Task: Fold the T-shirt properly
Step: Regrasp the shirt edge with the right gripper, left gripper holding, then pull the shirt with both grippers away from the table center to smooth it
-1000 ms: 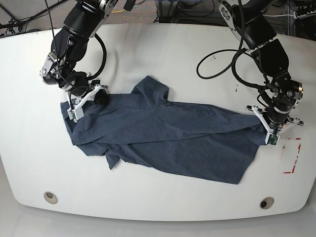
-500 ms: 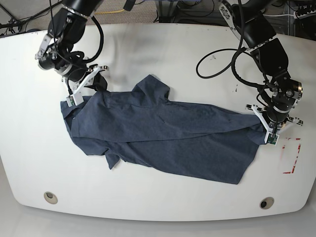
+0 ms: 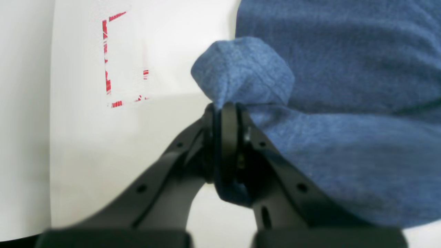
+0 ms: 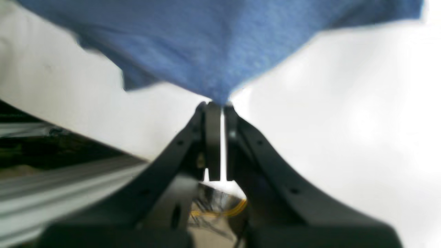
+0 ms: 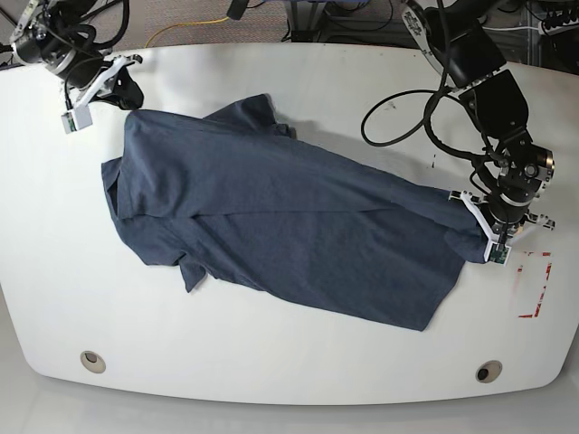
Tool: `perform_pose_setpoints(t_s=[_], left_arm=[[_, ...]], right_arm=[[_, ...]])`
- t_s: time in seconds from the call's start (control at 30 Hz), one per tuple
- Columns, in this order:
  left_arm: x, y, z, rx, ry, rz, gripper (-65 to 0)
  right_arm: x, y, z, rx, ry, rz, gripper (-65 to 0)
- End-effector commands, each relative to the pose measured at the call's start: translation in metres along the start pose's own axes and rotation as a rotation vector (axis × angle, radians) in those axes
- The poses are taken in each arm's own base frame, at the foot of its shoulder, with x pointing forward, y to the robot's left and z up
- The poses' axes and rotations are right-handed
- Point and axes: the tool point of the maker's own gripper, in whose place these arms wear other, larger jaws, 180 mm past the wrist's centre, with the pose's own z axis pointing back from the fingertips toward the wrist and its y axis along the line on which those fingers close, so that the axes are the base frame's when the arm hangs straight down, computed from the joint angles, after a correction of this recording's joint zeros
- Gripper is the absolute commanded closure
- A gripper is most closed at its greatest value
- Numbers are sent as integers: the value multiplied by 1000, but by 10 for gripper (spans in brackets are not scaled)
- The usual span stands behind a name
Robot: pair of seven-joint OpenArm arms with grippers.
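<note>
Right fingers (image 5: 90, 101), pinching the dark navy heathered cotton T-shirt (image 5: 289, 235), had hauled its corner up-table, left fingers (image 5: 496, 237) clamped on the opposite corner, stretching it flatter across the white worktop (image 5: 271, 362) for folding.

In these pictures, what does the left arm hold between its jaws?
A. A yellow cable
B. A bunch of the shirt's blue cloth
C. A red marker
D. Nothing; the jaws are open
B. In the left wrist view the left gripper has its jaws shut on a bunched bit of the shirt, and the base view shows that same end of the shirt meeting the gripper.
</note>
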Motion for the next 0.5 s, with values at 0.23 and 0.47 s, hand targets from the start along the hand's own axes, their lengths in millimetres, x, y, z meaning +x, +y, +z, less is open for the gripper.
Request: perform_pose_setpoints(t_s=[0.23,0.47], left_arm=[[17,10,3,26,-54,-5,0],[24,2,2,8,-64,-27,0]], right_arm=[[61,-10,10,-7,-122,127,0],[68,-1,-37,78,-92,95,-250]])
